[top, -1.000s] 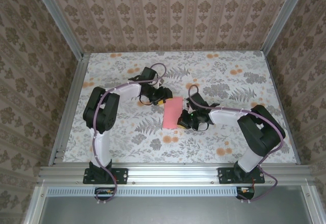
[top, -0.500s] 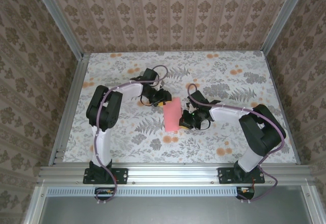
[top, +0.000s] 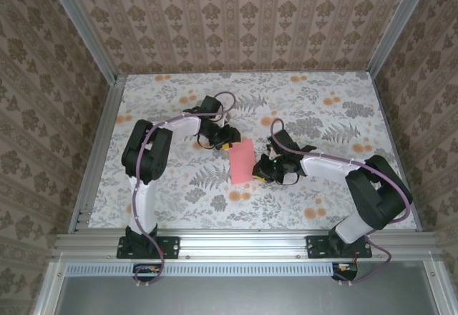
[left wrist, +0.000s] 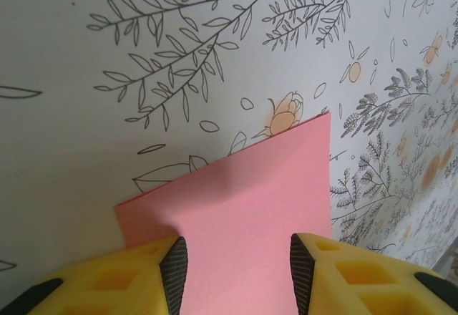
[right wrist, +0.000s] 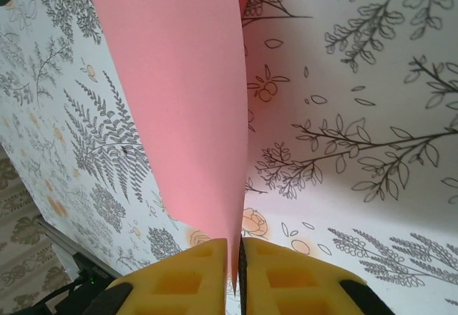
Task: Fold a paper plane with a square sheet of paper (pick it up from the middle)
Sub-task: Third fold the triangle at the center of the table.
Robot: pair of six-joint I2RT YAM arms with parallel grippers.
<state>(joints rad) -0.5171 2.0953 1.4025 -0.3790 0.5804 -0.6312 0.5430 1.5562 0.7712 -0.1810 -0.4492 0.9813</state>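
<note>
Overhead view: a thin salmon-pink sheet of paper (top: 242, 163) sits near the middle of the frame on a table (top: 179, 93) covered with a white cloth printed with grey leaves and orange flowers. From here the sheet looks like an upright rectangle. Two black arms reach in from the bottom of the frame. The left end effector (top: 225, 145) is at the sheet's upper left corner. The right end effector (top: 259, 170) is against its lower right edge.

Left wrist view: the left end effector (left wrist: 236, 265) has two yellow fingers with black pads (left wrist: 174, 272) at the bottom of the frame. They stand well apart, gripping nothing. The pink sheet (left wrist: 250, 200) runs from the gap between them toward the upper right and lies over the printed table (left wrist: 107, 114).

Right wrist view: the right end effector (right wrist: 233, 258) has its yellow fingers almost touching at the bottom centre. They pinch the thin edge of the pink sheet (right wrist: 179, 100). The sheet rises from the grip to the top of the frame and its pinched edge is lifted above the table (right wrist: 358, 114).
</note>
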